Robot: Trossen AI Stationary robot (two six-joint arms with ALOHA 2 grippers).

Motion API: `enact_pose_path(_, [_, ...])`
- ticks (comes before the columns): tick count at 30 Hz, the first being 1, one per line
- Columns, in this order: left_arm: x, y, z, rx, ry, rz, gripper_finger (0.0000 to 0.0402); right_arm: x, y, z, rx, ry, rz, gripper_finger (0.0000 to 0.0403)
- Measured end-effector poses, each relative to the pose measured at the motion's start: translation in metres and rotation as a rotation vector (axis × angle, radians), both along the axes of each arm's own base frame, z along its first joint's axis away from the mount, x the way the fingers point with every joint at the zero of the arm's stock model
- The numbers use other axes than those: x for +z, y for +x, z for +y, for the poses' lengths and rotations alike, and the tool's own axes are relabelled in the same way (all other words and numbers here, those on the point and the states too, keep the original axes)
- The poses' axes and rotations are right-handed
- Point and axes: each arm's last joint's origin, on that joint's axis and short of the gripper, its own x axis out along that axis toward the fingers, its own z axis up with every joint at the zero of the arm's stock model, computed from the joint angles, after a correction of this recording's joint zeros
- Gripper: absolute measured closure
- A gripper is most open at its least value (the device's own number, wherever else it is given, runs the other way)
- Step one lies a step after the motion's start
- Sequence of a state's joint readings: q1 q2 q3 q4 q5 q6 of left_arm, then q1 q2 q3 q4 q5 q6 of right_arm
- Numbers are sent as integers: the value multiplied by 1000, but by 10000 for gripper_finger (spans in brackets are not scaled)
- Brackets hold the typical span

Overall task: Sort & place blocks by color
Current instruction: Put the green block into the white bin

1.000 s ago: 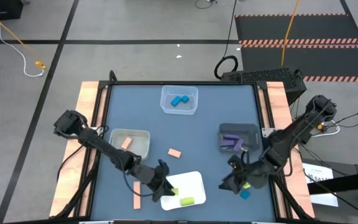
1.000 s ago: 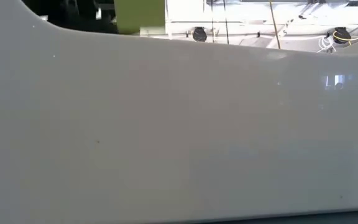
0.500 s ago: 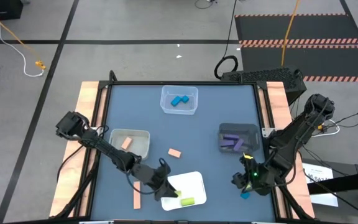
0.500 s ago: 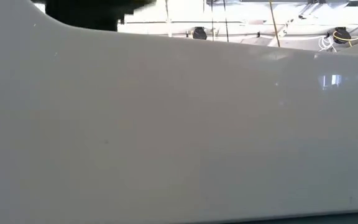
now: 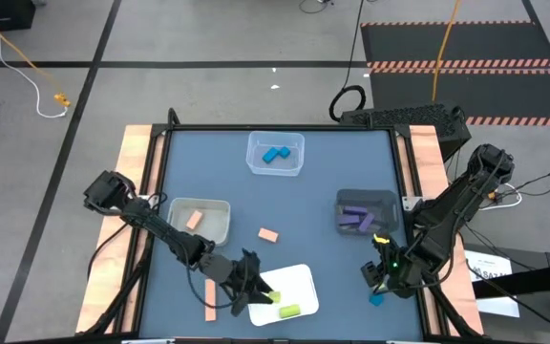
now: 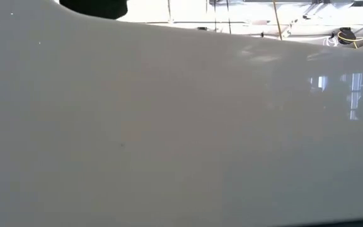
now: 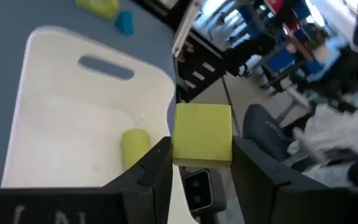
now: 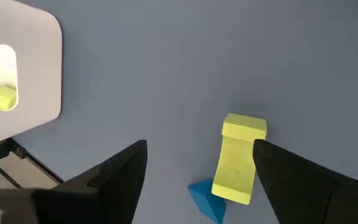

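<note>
Left gripper (image 7: 201,165) is clamped on a yellow-green cube (image 7: 202,135) and hangs over the near-left part of the white tray (image 5: 299,279), which sits at the table's front centre. One yellow-green block (image 5: 288,310) already lies in that tray.

Right gripper (image 8: 197,171) stands spread wide, holding nothing, low over the blue tabletop (image 5: 323,182) at the front right. Between and just ahead of its fingers lies a yellow-green bar (image 8: 239,158), with a small blue block (image 8: 205,196) touching or just beside its near end.

Other contents noted:
- blue blocks (image 5: 274,154) in the clear bin (image 5: 275,140)
- purple blocks (image 5: 357,219) in the dark bin (image 5: 366,198)
- a tan block (image 5: 194,220) in the grey bin (image 5: 200,205)
- loose tan blocks on the table: a small one (image 5: 268,234) and a long bar (image 5: 210,299).

Low view is blocked by a white surface.

Recommended practice, in my judgement: the left arm should move the cube well inside the tray rim before releasing, clear of the resting block. The right should straddle the bar across its narrow sides and close squarely, taking care not to catch the blue block.
</note>
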State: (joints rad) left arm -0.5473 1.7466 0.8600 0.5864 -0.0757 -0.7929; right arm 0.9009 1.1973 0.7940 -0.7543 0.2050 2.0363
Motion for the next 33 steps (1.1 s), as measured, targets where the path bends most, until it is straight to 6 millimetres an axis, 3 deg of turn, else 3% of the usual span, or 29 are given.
enact_pose_path(5, [7, -1, -1, -34, 68, -74, 263, 0, 1, 1, 13, 3, -8, 122])
enact_pose_path(13, [2, 4, 16, -41, 105, 3, 104, 1, 2, 1, 126, -38, -34, 122])
enact_pose_path(18, [2, 7, 22, -34, 139, -10, 46, 0, -1, 2, 109, 60, 75, 123])
enact_pose_path(21, [2, 8, 24, -13, 143, -15, 38, -2, -5, 1, 69, 113, 189, 130])
enact_pose_path(26, [3, 12, 30, 23, 141, -28, 45, -7, -3, 0, -45, 91, 214, 148])
enact_pose_path(33, [3, 16, 38, 65, 96, -6, 65, -32, 8, 12, -44, -11, 233, 170])
